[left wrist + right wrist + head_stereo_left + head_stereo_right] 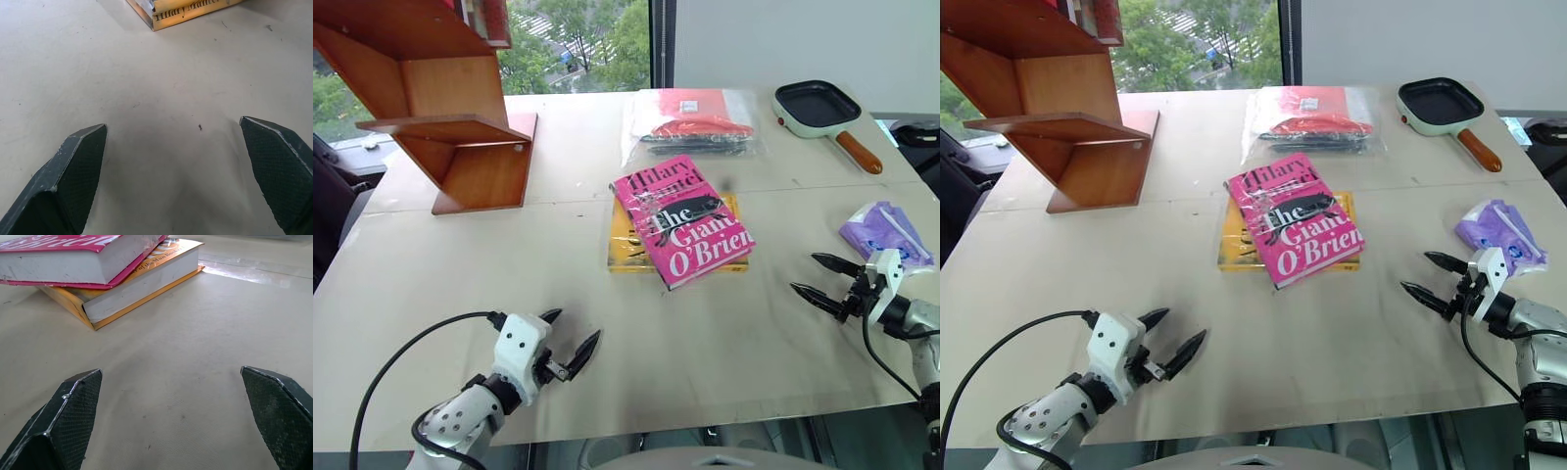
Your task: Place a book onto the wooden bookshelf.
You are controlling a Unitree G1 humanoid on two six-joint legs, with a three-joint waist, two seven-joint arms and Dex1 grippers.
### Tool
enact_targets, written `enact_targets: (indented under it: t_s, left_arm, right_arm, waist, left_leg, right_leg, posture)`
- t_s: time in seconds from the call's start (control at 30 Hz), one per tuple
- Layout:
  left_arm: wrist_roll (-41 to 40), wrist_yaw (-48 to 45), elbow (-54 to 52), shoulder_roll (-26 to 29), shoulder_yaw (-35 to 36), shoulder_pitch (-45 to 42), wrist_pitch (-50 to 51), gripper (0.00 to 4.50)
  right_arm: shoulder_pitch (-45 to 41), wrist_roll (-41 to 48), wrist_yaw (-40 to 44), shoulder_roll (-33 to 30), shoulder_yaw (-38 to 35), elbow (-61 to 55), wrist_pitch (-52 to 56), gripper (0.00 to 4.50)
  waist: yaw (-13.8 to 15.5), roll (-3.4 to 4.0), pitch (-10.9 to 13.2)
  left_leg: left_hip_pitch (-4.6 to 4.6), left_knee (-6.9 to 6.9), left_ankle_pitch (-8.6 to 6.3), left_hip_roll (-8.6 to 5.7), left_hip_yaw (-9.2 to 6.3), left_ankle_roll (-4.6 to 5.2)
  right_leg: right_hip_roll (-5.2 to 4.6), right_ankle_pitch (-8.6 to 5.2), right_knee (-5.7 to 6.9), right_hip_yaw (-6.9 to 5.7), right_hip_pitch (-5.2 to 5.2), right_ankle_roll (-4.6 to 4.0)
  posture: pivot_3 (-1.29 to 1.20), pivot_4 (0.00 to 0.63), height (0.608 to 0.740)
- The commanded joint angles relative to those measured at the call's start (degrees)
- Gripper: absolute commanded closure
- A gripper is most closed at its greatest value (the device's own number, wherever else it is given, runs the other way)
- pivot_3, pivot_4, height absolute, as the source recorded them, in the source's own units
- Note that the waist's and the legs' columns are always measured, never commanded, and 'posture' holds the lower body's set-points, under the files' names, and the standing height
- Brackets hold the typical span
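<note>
Bright pink, with a glossy jacket and black and white lettering, the book (682, 221) lies flat near the middle of the frame, resting crookedly on top of a yellow book (625, 245). The pair sits on a pale table (460, 264), and in the right wrist view the pink one overhangs the yellow one's edge.

The wooden bookshelf (440, 108) stands at the upper left of the frame, reddish-brown, with slanted boards and a flat shelf. It is well apart from the book, with bare table between them.

Nothing of the task looks done yet: the book is not lifted, not gripped and not on the shelf. All of it seems left to do: reach, grasp, carry to the upper left, set down.

The left gripper (566, 345) hovers at the lower left of the frame, its two black fingers spread wide and holding nothing. The right gripper (822, 279) sits at the right edge of the frame, fingers likewise spread wide and empty, pointing toward the books. Both are apart from the book; the right looks the nearer.

Further out, a clear plastic bag (690, 122) with red contents lies just beyond the books. A small black pan (818, 106) with a wooden handle sits at the upper right. A purple packet (886, 233) lies just beyond the right gripper.
</note>
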Motion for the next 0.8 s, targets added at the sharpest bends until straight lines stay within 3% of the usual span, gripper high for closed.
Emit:
enact_targets:
  t_s: [0.03, 0.8]
  left_arm:
    - [-1.7, -1.5, -2.5, 0.6, 0.7, 0.7, -1.3, 0.02]
    - [-4.9, -4.7, -1.7, 1.6, 3.2, 0.2, -2.9, 0.02]
  right_arm:
    - [-0.4, 0.6, 1.0, -0.7, -1.1, -0.6, -0.5, 0.0]
    - [-0.7, -0.5, -2.0, -0.4, -0.8, -3.2, 3.0, 0.0]
  waist:
    - [0.1, 0.0, 0.0]
    - [0.2, 0.0, 0.0]
  left_leg:
    - [0.0, 0.0, 0.0, 0.0, 0.0, 0.0]
    - [0.01, 0.0, 0.0, 0.0, 0.03, 0.0]
  right_leg:
    - [0.0, 0.0, 0.0, 0.0, 0.0, 0.0]
    - [0.01, 0.01, 0.01, -0.01, 0.0, -0.01]
  posture:
    - [0.0, 0.15, 0.74]
    - [0.0, 0.15, 0.74]
